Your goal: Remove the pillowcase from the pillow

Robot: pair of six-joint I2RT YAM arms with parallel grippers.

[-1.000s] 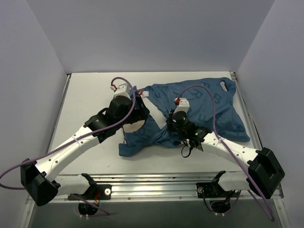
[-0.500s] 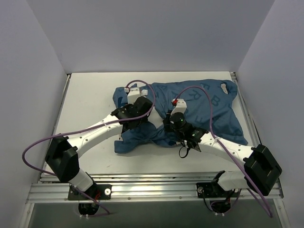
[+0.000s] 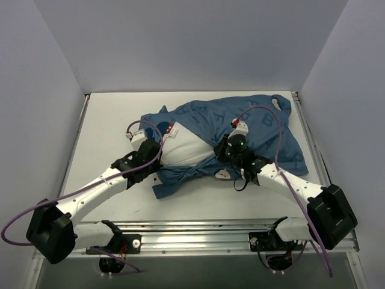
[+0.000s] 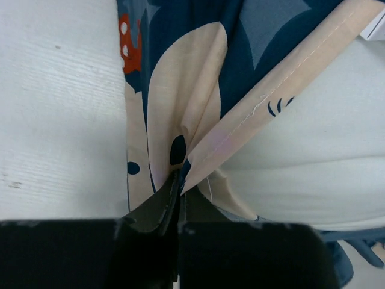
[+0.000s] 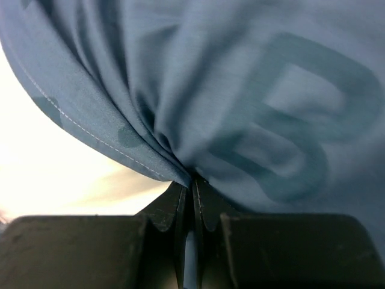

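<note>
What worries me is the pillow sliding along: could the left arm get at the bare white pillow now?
Probably yes: the exposed pillow lies right beside the left tool, with nothing over it. But that tool is shut on the pillowcase hem, so it would have to let go first.

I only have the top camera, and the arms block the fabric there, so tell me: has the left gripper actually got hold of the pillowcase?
Observer: Yes. In the left wrist view the left gripper is shut on the pillowcase, pinching its stitched hem.
Operator: Is any of the pillow caught in that pinch?
Observer: It doesn't look so. The white pillow lies bare just right of the gripper, outside the pinch.
Operator: And the right gripper?
Observer: The right wrist view shows the right gripper shut on a bunched fold of the pillowcase, next to a printed letter.
</note>
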